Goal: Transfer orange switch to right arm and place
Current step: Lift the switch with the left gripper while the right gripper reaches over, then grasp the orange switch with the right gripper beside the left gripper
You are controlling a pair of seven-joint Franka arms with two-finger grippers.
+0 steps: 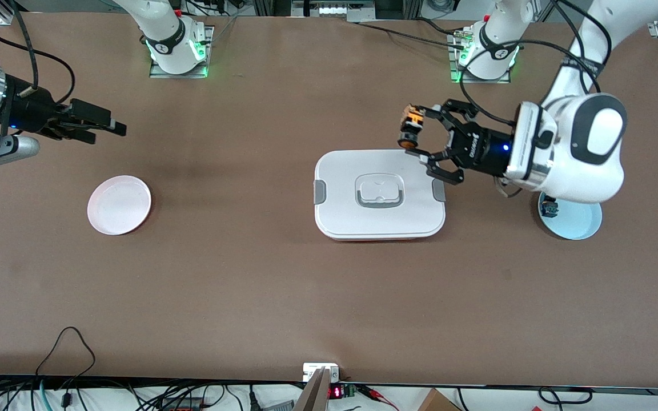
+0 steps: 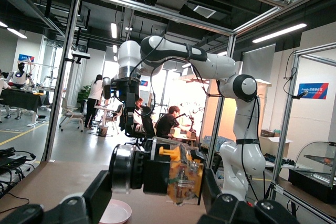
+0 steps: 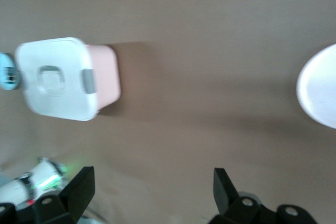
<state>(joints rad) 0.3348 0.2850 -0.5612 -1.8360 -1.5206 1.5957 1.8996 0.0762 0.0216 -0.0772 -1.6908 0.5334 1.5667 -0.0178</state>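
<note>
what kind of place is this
Probably a robotics lab or test hall: two arms bolted to a brown table, aluminium frame posts around the cell, and people at desks under strip lights.

You see a white lidded box point(image 1: 380, 194) mid-table, a pink plate point(image 1: 119, 204) toward the right arm's end, and a light blue plate point(image 1: 577, 222) holding a small blue-and-black part point(image 1: 549, 208) toward the left arm's end.

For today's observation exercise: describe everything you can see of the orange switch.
The orange switch is a tiny push-button part: black body, round cap, yellowish-orange translucent base with metal bits inside. It lies sideways in the air, clamped between the fingers of the left tool, over the edge of the white lidded box. Nothing else touches it.
</note>
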